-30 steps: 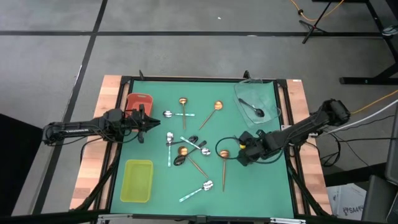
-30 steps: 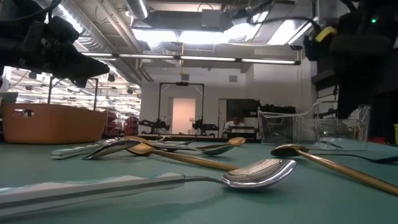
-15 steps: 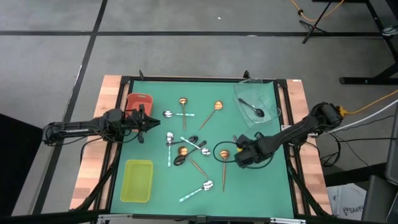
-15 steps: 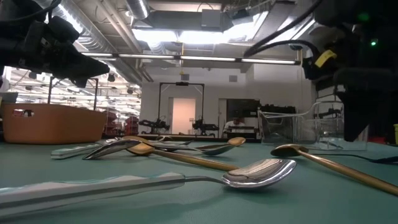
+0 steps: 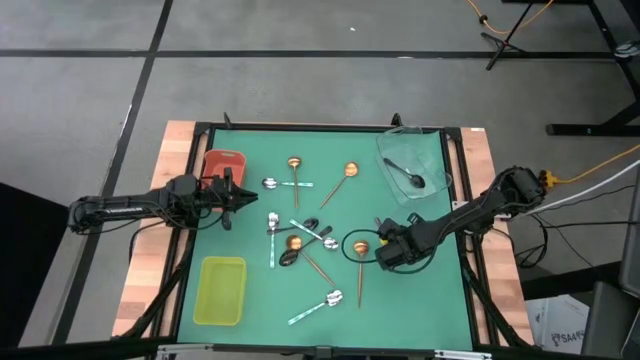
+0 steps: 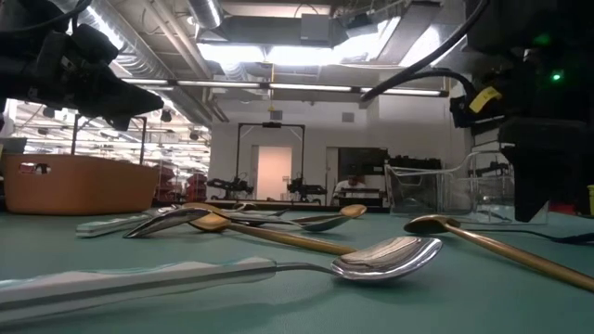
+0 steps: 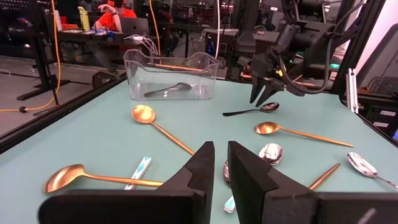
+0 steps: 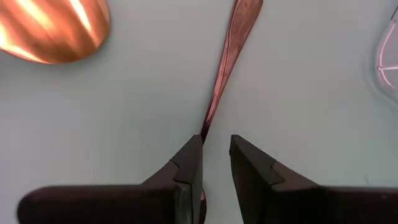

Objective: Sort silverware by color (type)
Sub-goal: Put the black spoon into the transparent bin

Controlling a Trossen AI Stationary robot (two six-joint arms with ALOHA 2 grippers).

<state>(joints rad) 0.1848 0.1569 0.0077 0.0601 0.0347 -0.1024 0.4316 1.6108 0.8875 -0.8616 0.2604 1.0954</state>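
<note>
The right gripper [image 5: 385, 250] is down low over the green surface [image 5: 400, 310], near its right side. Its two dark fingers [image 8: 186, 171] sit close together with only a thin gap. A thin dark handle runs up to that gap, and it looks like the fingers sit on each side of its neck, but I cannot tell if they are pinching it yet. This seems to be the black spoon with a thin handle [image 7: 252, 111] that lies on the surface just under the gripper. I think the arm came down here to pick it up, because one black spoon in the clear plastic tray [image 5: 405, 176] already lies at the far right corner, and black ones should go together.

Right beside the gripper is a shiny copper spoon with a long thin handle [image 5: 360, 262]. Its round bowl [image 8: 53, 28] is very near the fingers, so the gripper must be careful not to bump it.

The other spoons lie mixed in the middle of the surface: more copper ones, dark ones and silver spoons with pale mint-green handles [image 5: 315, 306]. They are not sorted yet.

The left gripper [image 5: 232, 197] waits at the left side, up off the surface, next to the red tray [image 5: 224, 161]. Its fingers [image 7: 249, 177] are nearly shut and hold nothing. The yellow-green tray [image 5: 220, 291] sits near the front left.
</note>
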